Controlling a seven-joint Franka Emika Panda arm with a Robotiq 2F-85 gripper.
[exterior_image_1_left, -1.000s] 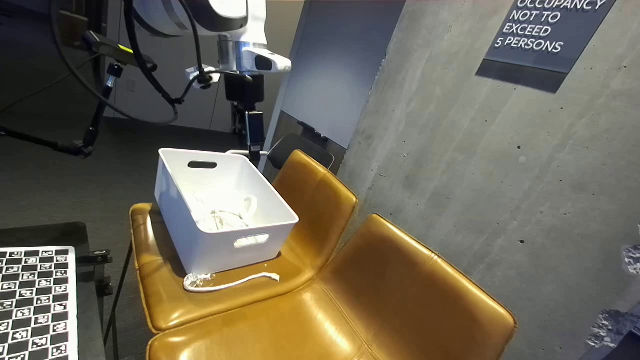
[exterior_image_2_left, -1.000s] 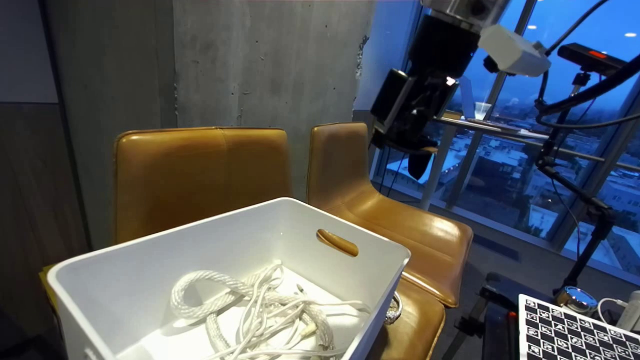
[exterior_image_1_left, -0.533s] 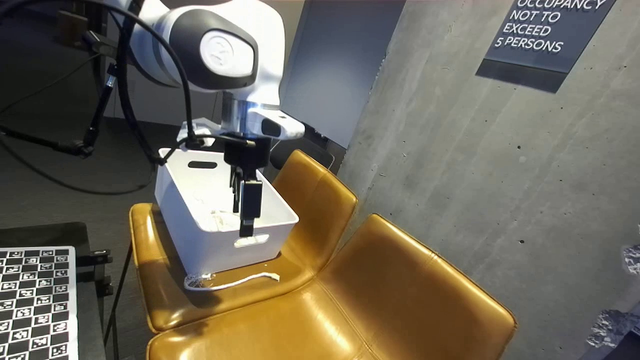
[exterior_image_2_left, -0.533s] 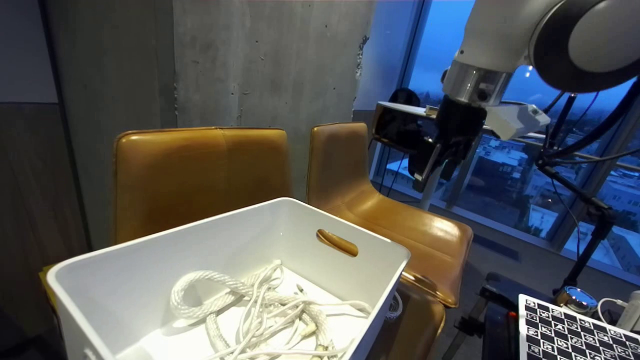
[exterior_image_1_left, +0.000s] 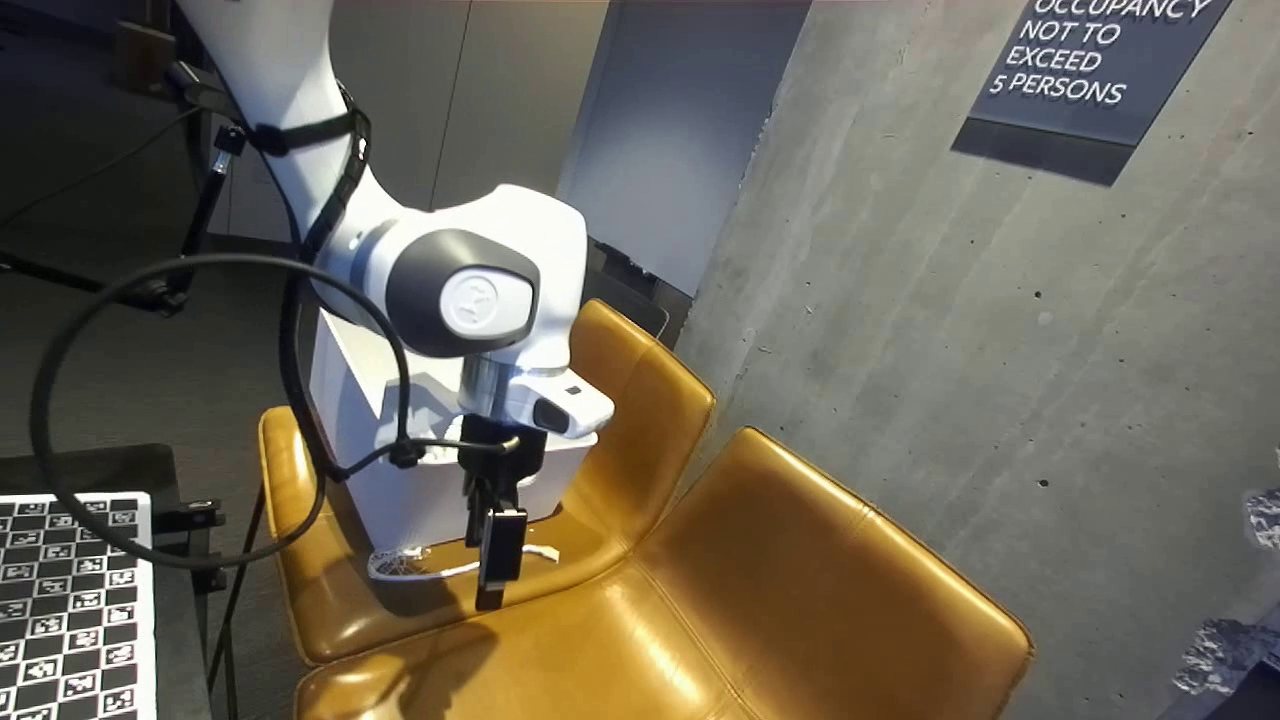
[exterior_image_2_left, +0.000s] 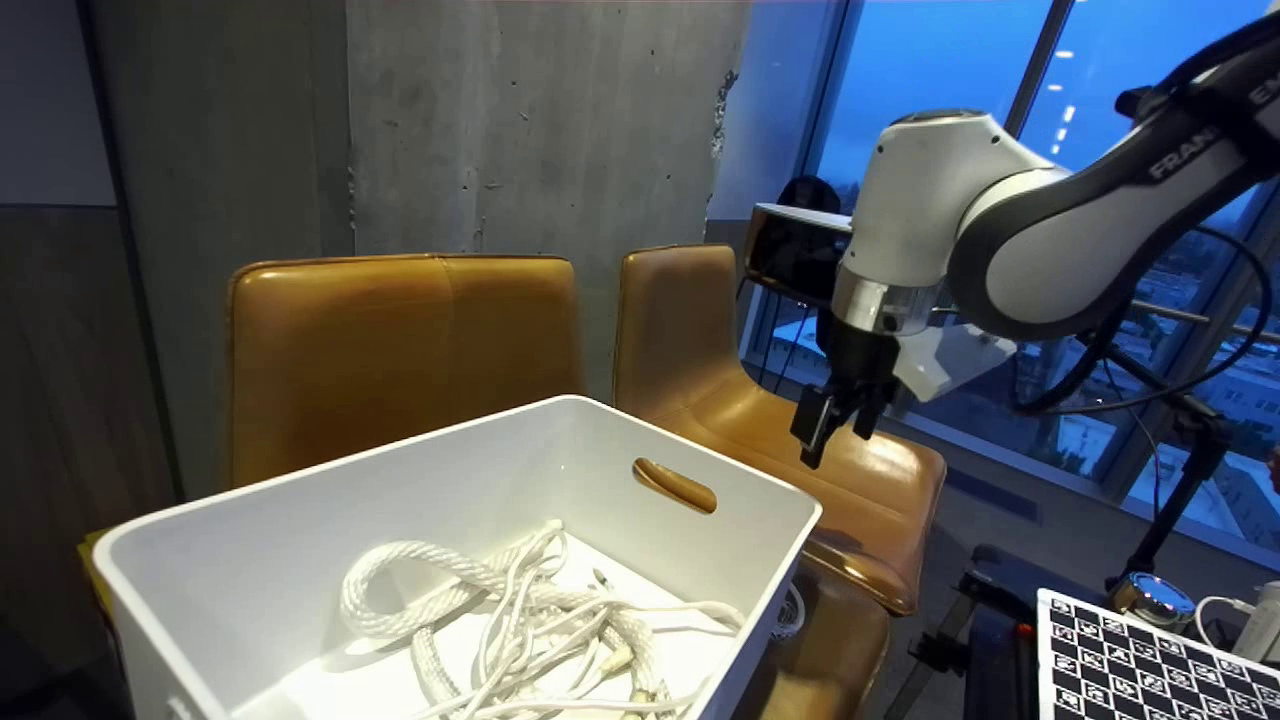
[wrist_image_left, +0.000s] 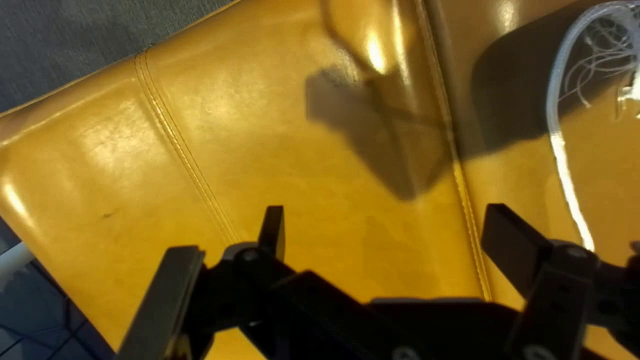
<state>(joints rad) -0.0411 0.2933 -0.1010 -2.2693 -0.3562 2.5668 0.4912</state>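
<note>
wrist view shows me my pincer (wrist_image_left: 384, 220) spread wide, its two dark fingers (wrist_image_left: 273, 227) well apart, above a tan chair (wrist_image_left: 275, 150). near it, on the adjoining chair (wrist_image_left: 520, 190), lies a white cord (wrist_image_left: 553, 112), curved like a hook, frayed and wiry at its curled end. just beside the cord, in both exterior views, i see a white bin (exterior_image_2_left: 450, 490) holding tangled white ropes (exterior_image_2_left: 356, 603). both chairs look glossy and stitched; beyond them i get a grey concrete wall (exterior_image_1_left: 900, 300) and blue-lit windows (exterior_image_2_left: 940, 60).
</note>
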